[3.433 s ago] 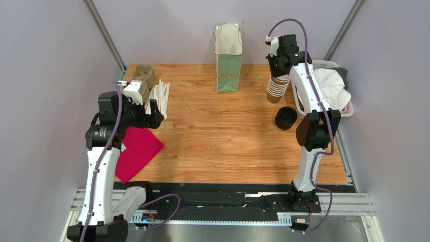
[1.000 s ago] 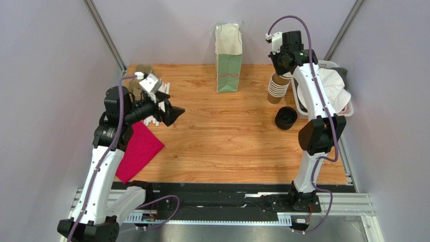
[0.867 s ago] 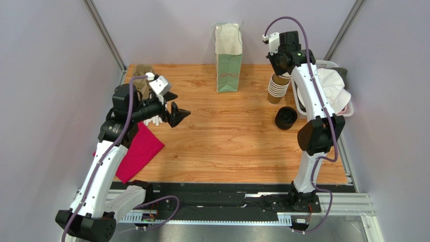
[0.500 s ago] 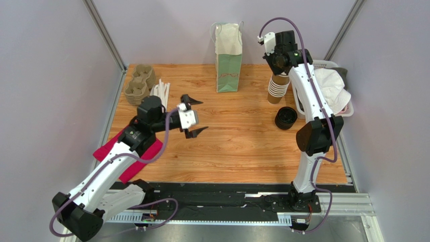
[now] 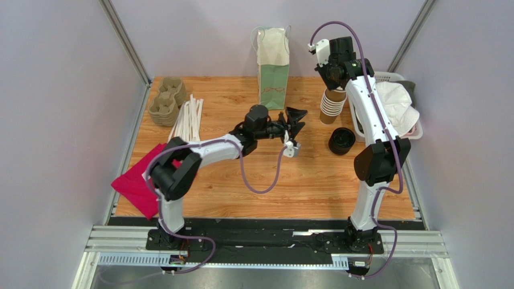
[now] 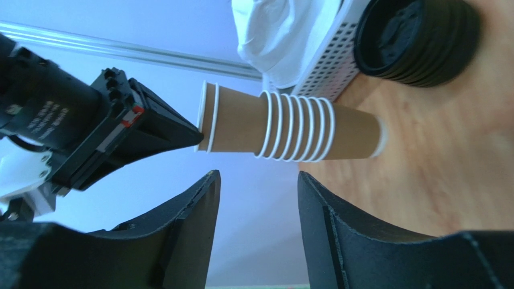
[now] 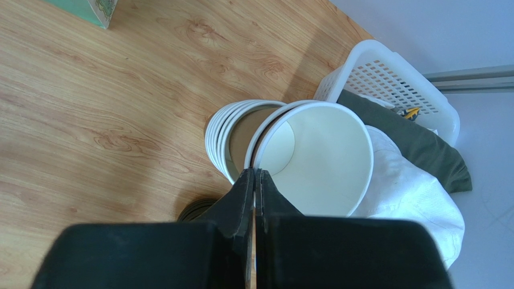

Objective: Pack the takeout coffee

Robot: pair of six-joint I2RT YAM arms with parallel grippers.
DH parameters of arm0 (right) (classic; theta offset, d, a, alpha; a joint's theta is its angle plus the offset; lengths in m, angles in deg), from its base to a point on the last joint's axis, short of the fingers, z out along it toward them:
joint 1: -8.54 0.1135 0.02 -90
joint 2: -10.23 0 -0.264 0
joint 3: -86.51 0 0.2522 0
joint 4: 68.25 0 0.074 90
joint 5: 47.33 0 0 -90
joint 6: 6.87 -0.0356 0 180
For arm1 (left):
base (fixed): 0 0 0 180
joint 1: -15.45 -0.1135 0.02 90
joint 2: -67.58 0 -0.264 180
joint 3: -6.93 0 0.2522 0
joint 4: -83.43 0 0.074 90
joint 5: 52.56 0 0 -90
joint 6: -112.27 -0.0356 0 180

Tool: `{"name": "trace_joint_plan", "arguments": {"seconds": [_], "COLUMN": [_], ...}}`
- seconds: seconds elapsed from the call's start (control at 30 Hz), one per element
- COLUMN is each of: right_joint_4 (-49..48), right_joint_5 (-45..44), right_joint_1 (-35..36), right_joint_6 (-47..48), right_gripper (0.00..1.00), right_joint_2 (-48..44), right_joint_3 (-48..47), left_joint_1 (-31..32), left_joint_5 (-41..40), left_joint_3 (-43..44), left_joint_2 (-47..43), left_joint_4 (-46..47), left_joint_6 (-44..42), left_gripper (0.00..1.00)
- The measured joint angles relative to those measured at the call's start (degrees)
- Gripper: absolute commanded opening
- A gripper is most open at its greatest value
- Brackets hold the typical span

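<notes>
The takeout coffee is out of view; no lidded cup shows. A stack of lidless brown paper cups (image 5: 330, 107) stands at the back right. My right gripper (image 7: 254, 171) is shut on the rim of the top two cups, which are tilted and raised a little off the stack (image 7: 232, 141). In the left wrist view the stack (image 6: 301, 126) lies sideways, with the right gripper's fingertips (image 6: 181, 129) at its mouth. My left gripper (image 5: 295, 123) hangs open and empty just left of the stack, its jaws (image 6: 256, 177) short of the cups.
A stack of black lids (image 5: 341, 140) lies in front of the cups. A white basket (image 5: 416, 129) of cloths stands at the right edge. A green paper bag (image 5: 273, 69) stands at the back middle. Cup carriers (image 5: 167, 101), white sticks (image 5: 188, 114) and a red cloth (image 5: 145, 183) are on the left.
My left arm has swung from the table's left side across to the cup stack, and its jaws have narrowed somewhat. The right gripper has stayed shut at the top of the stack.
</notes>
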Motion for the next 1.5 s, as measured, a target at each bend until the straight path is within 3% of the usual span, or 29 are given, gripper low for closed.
{"name": "trace_joint_plan", "arguments": {"seconds": [0.17,0.33,0.53,0.7,1.13,1.5], "right_joint_4": [0.48,0.9,1.4,1.64,1.62,1.64], "right_joint_5": [0.04,0.48,0.74,1.05,1.53,1.57], "right_joint_1": [0.0,0.0,0.0,0.0,0.0,0.0], "right_joint_6": [-0.02,-0.04,-0.04,-0.07,-0.09,-0.09], "right_gripper": [0.0,0.0,0.0,0.0,0.0,0.0], "right_joint_2": [0.13,0.22,0.22,0.22,0.44,0.81], "right_joint_3": [-0.15,-0.92,-1.27,-1.27,-1.27,-1.29], "left_joint_1": [0.92,1.44,1.51,1.75,2.25,2.38], "left_joint_5": [-3.26,-5.38,-5.81,-6.47,-8.7,-9.16], "left_joint_3": [13.09,23.08,27.15,30.6,41.62,44.59], "left_joint_2": [15.06,22.82,25.29,27.32,34.05,36.26], "left_joint_4": [7.82,11.89,12.26,11.32,6.71,3.52], "left_joint_6": [-4.11,-6.36,-9.14,-10.47,-12.35,-13.86], "left_gripper": [0.63,0.62,0.51,0.32,0.28,0.27]}}
